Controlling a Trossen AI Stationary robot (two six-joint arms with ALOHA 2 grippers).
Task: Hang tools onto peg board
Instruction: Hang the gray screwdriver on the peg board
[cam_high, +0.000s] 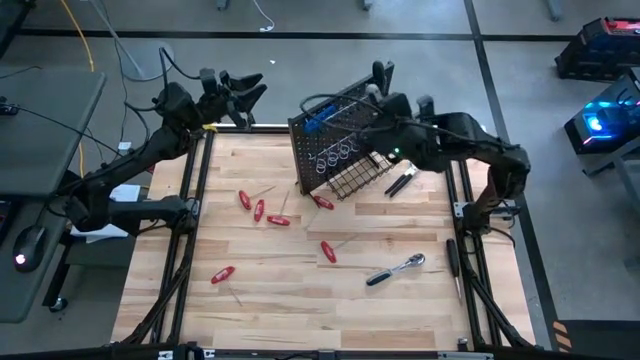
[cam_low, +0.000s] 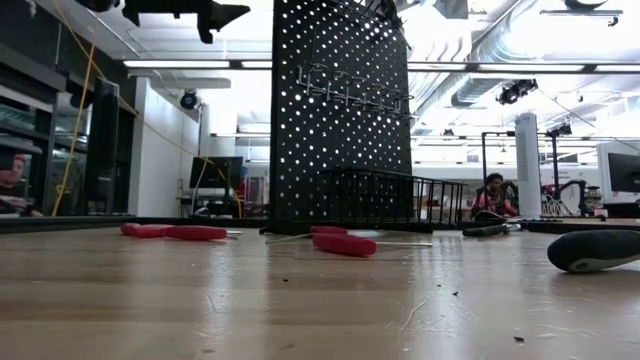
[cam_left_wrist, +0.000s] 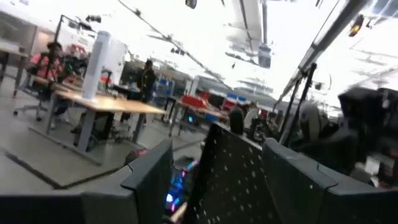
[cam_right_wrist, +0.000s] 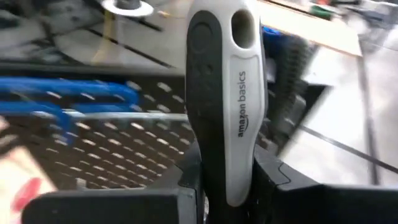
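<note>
The black peg board (cam_high: 335, 135) stands at the far middle of the table with a wire basket (cam_low: 390, 200) at its base. A blue-handled tool hangs on it. My right gripper (cam_high: 385, 95) is at the board's top right corner, shut on a tool with a black-and-grey handle (cam_right_wrist: 227, 93). My left gripper (cam_high: 245, 90) hovers open, high at the far left; the board (cam_left_wrist: 230, 174) shows beyond its fingers. Several red screwdrivers (cam_high: 259, 210) and a chrome ratchet (cam_high: 397, 269) lie flat on the table. My right gripper pinches the lower part of the handle (cam_right_wrist: 227, 186) between its two fingers. The handle lies along the fingers, and its free end with the hanging hole (cam_right_wrist: 244, 25) sticks out past them toward the board. The tool is lifted clear; its shaft is hidden behind the gripper.
A dark tool (cam_high: 400, 182) lies by the basket's right end. A black-handled tool (cam_high: 452, 258) lies along the table's right edge. Bare wood lies across the near edge of the table. People sit at desks (cam_left_wrist: 53, 62) in the room beyond.
</note>
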